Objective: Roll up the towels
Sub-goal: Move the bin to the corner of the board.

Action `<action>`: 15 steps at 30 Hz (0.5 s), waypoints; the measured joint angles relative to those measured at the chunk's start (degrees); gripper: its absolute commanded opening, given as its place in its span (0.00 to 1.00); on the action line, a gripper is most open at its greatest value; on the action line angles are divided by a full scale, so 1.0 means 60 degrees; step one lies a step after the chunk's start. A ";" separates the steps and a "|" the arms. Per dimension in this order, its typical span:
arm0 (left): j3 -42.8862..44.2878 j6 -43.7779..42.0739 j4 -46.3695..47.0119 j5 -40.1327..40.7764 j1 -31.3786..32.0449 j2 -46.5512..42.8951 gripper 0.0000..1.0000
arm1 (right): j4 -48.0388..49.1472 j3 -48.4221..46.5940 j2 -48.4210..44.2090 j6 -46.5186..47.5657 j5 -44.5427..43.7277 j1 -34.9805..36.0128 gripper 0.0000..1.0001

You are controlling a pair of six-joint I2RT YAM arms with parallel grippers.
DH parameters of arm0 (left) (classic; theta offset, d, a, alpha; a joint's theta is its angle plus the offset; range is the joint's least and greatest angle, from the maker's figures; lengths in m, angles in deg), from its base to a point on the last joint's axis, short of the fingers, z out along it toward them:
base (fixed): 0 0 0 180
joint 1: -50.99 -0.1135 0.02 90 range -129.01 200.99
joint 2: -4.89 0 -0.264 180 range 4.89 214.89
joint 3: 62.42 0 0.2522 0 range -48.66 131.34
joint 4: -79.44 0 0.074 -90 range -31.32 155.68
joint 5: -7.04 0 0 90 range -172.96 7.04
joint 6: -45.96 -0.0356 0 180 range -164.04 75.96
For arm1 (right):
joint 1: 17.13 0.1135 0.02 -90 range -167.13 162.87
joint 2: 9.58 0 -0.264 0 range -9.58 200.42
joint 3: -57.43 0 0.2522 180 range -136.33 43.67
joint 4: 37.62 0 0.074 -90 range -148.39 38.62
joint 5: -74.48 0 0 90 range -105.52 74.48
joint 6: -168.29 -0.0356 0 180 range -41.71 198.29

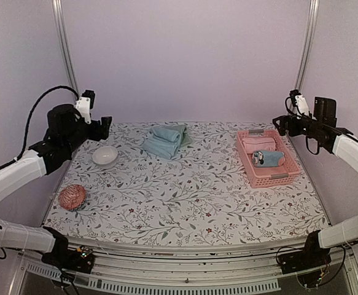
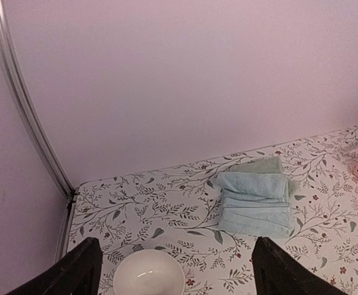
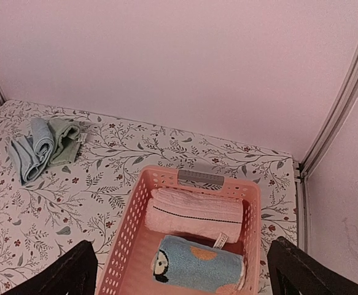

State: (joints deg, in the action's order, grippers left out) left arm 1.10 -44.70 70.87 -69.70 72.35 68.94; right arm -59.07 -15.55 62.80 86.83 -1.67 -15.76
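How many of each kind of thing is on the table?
Towels: 4 (light blue folded towel, green folded towel, pink rolled towel, blue rolled towel)
Pink basket: 1
White bowl: 1
Red bumpy ball: 1
Total: 7

Soft terry cloth towels [image 1: 164, 141], pink plastic basket [image 1: 246, 161], glossy white bowl [image 1: 105, 155], matt floral table cover [image 1: 197, 193]

White worktop [image 1: 185, 196] with grey leafy vines and red blossoms; light blue towel [image 1: 159, 144], sage-green towel [image 1: 183, 131], pink basket [image 1: 245, 157], white bowl [image 1: 105, 155].
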 measured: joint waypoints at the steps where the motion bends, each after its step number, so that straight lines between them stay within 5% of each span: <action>1: 0.0033 0.0015 -0.0051 -0.0026 0.0073 0.0127 0.83 | -0.0004 0.0000 0.0044 0.0007 0.0091 -0.0018 0.99; 8: 0.0871 0.0353 -0.0820 -0.0346 0.1421 0.1625 0.76 | -0.0448 -0.0120 0.0568 0.0703 0.1078 0.0062 0.85; 15: 0.1883 0.0994 -0.1552 -0.0823 0.3122 0.3249 0.75 | -0.1920 -0.0211 0.1002 0.2390 0.1468 0.1504 0.56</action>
State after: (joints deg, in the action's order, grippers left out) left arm 12.40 -38.74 61.56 -74.64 91.08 88.43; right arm -70.59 -16.82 68.81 101.16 7.14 -6.74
